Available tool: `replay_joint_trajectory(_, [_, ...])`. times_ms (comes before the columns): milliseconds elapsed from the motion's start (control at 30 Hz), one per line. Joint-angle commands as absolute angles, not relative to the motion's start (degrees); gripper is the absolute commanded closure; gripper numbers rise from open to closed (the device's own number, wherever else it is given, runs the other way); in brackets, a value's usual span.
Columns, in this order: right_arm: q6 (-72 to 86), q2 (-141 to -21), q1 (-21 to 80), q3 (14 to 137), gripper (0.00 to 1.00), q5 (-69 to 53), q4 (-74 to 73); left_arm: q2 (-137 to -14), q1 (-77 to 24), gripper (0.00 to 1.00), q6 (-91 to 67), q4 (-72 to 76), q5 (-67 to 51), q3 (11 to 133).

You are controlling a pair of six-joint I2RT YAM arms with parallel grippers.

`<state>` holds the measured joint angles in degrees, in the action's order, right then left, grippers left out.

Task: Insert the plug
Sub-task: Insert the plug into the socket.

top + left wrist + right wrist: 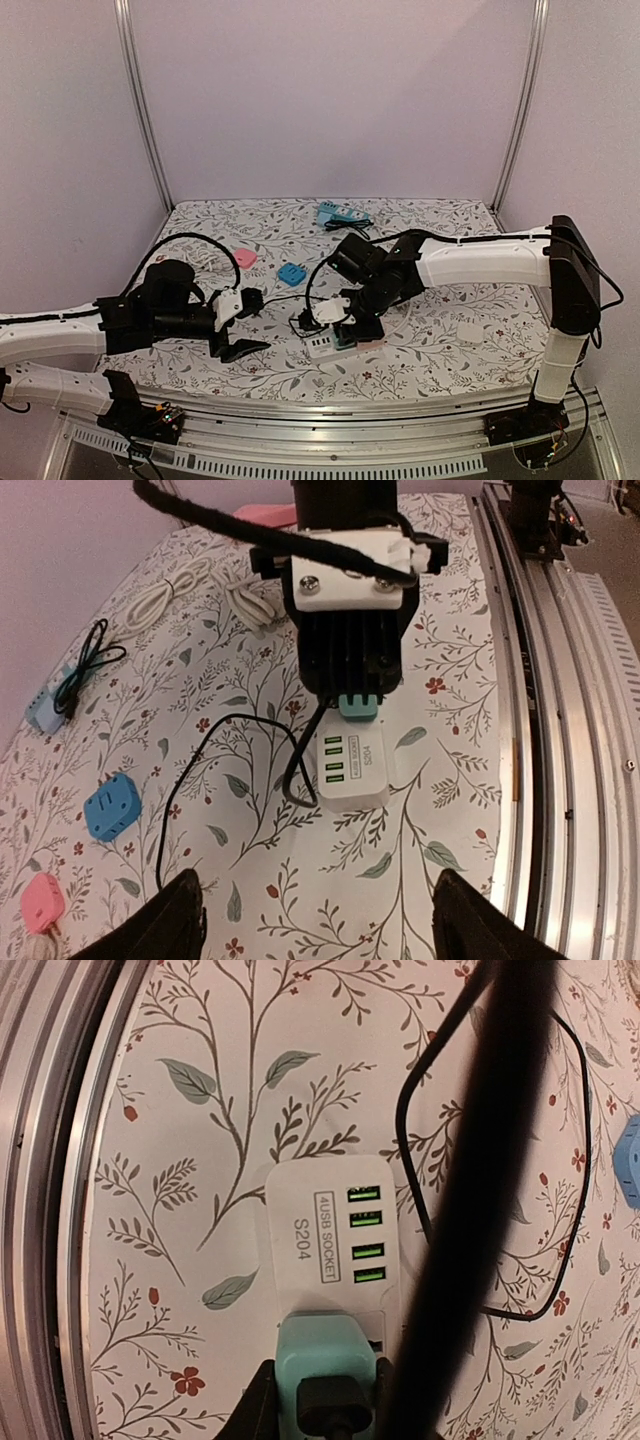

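Right wrist, teal plug (325, 1345) on socket block (300, 1230), in right gripper (320, 1392)

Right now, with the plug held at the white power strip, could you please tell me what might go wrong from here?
1. The right gripper is shut on the plug, but nothing steadies the power strip. The left gripper is open and clear of it, so a push may slide the strip instead of seating the plug.
2. The black cable loops beside the strip and could snag on either arm and tug the strip askew.
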<state>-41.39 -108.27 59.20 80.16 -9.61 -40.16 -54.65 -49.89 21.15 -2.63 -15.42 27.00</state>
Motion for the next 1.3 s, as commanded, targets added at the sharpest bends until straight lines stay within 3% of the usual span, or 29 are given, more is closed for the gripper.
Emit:
replay_joint_trajectory(0, [-38.1,-111.8,58.8,77.1,1.00,-10.3,-39.1,-54.2,-50.6,0.23,19.7,-1.1,-15.7,26.2])
replay_joint_trajectory(167, [-37.0,-112.0,57.5,73.7,0.99,-9.8,-36.0,-54.9,-50.6,0.23,19.2,-1.3,-15.8,26.8])
replay_joint_trajectory(433, [-35.9,-108.9,57.7,74.4,0.80,-8.5,-35.9,-56.3,-50.6,0.23,19.9,-1.0,-16.2,27.1])
replay_joint_trajectory(567, [-36.2,-107.3,57.7,74.9,0.63,-8.1,-36.4,-56.4,-50.7,0.23,20.3,-1.3,-16.1,27.9])
replay_joint_trajectory(867, [-37.1,-105.7,58.6,78.1,0.50,-9.0,-36.9,-56.3,-50.6,0.23,21.4,-1.6,-15.9,28.2])
replay_joint_trajectory(1000, [-37.3,-104.9,58.7,79.4,0.32,-9.5,-37.1,-56.3,-50.6,0.23,21.7,-1.6,-16.0,28.3])
replay_joint_trajectory(1100, [-37.4,-104.1,58.6,79.8,0.03,-9.9,-37.1,-56.4,-50.6,0.23,21.9,-1.6,-16.2,28.3])
replay_joint_trajectory(1267, [-37.3,-102.6,58.6,79.9,0.01,-9.0,-37.0,-56.5,-50.7,0.22,21.9,-2.4,-16.6,28.6])
